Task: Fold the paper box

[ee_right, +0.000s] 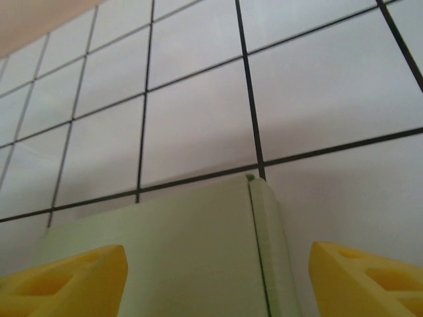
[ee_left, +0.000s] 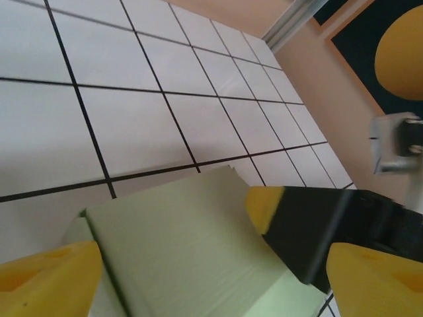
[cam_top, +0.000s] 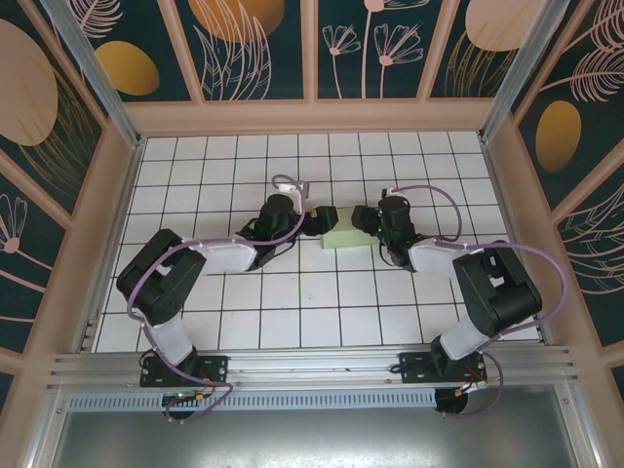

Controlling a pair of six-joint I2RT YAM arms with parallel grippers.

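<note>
Paper box (cam_top: 343, 234) lies on tiled table (cam_top: 292, 292) — jaws flanking both ends.

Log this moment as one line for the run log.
paper box: mid-table, between both grippers | left gripper: straddles box, grip unclear | right gripper: open, straddling box

One paper box (cam_top: 343, 234); left pincer (cam_top: 314, 222), right pincer (cam_top: 363, 218): two.

White tiled floor (cam_top: 322, 292), black grout lines; peach-framed walls (cam_top: 312, 115); dark teal panels (cam_top: 263, 68) with floral line art and orange ovals; aluminium rails (cam_top: 312, 366) along near edge; even light.
</note>
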